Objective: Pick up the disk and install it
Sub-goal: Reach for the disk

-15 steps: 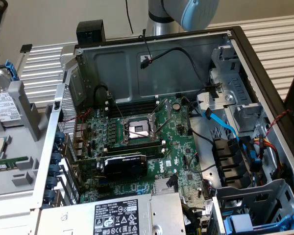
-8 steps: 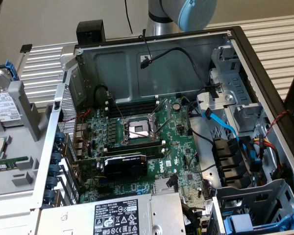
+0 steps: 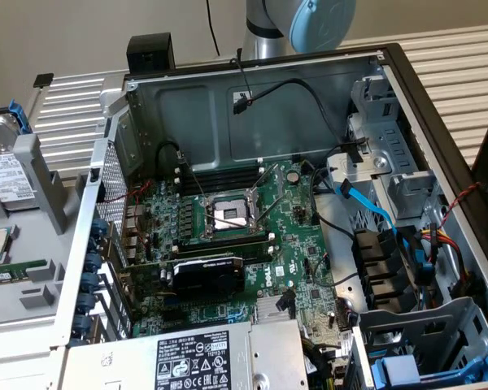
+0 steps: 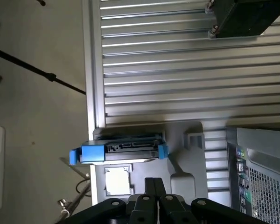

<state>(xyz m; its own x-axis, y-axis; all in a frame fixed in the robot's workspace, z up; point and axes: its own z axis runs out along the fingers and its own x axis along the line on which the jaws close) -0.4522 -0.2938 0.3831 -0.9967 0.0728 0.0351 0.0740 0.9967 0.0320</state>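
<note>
hovering with black claw (image 4: pixel 154 183) pinched shut, empty, just apart from silver blue-framed hard disk (image 4: pixel 123 151) sitting at grey plastic tray (image 4: pixel 189 179) edge.

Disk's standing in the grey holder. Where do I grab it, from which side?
Pinch the disk across its two broad faces, midway along the upturned connector edge, between the blue frame ends. Come from above: it stands on edge in the grey holder, so that edge looks free.
</note>
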